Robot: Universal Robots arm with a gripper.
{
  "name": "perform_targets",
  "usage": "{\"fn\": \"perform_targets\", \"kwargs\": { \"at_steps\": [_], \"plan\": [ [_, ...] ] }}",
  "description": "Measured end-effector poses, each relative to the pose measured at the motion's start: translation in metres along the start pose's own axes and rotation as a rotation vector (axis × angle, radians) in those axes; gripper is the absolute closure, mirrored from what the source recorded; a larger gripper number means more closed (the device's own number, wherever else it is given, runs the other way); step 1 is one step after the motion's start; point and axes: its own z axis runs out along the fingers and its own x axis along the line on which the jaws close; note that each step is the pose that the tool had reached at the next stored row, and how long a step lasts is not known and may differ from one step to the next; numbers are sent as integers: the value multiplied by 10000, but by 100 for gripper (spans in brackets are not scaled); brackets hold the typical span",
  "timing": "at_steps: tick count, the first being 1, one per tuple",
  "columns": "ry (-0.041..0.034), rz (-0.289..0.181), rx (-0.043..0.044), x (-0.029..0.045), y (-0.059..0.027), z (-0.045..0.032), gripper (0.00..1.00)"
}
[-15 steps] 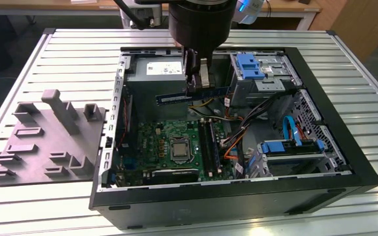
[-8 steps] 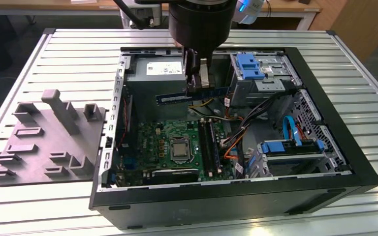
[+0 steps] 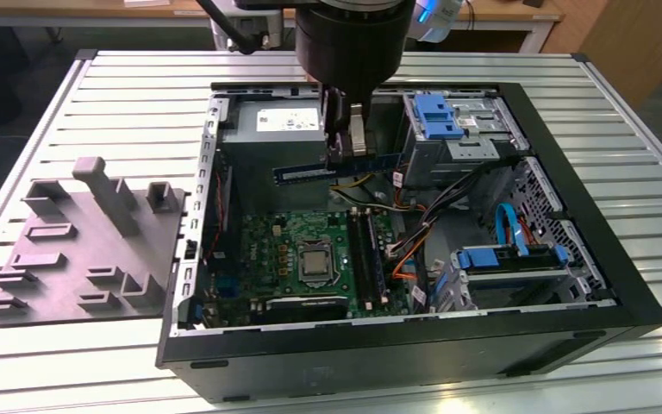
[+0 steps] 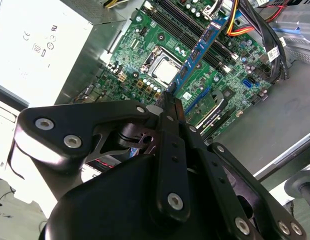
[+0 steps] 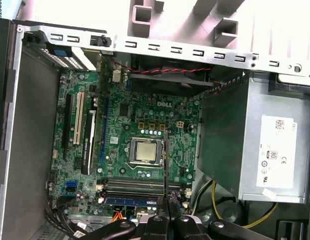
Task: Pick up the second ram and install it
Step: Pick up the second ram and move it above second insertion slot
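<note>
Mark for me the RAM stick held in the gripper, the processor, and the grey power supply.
RAM stick (image 4: 200, 49), second wrist view: middle of the blue board's face.
processor (image 5: 146, 151), first wrist view: centre of its metal lid.
grey power supply (image 3: 268, 129), exterior view: upward face, near the label.

Cut off by top edge of exterior view: arm. Partly hidden behind gripper, upper centre there: ram, power supply. Hidden behind fingers in second wrist view: near end of ram. Too small to read: ram labels.
</note>
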Motion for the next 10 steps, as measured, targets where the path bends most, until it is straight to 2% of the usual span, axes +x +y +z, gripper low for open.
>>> {"fn": "perform_targets", "kwargs": {
  "at_steps": [10],
  "plan": [
    [1,0,0,3,0,30,89]
  ]
}}
